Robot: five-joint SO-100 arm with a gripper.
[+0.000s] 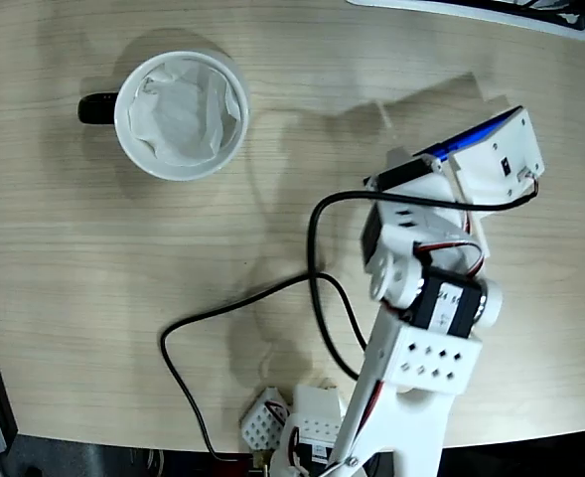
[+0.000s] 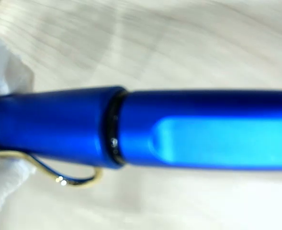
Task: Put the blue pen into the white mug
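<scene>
Pen gripped in end effector at right of fixed view, above counter, well apart from mug. Wrist view: pen fills frame crosswise, wire clip at lower left, white fingers closed around barrel. Mug upper left, black handle pointing left, crumpled paper inside.

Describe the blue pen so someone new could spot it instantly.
Fixed view: follow the white arm up from the table's bottom edge to its head at right. The blue pen pokes out along the top edge, the only bright-blue thing there, far from the white mug.
</scene>
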